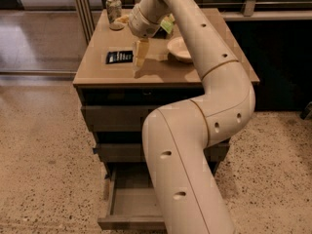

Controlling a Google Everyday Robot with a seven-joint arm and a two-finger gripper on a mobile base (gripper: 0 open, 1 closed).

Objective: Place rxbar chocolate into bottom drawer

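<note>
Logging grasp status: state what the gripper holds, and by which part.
Nothing. The gripper hangs beside the rxbar chocolate, which lies free on the cabinet top.

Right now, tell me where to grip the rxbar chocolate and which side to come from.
Come straight down from above and pinch the rxbar chocolate mid-length, across its narrow width. It lies flat on the cabinet top, so only its edges seem reachable. The gripper hangs just beside it, toward the bowl.
</note>
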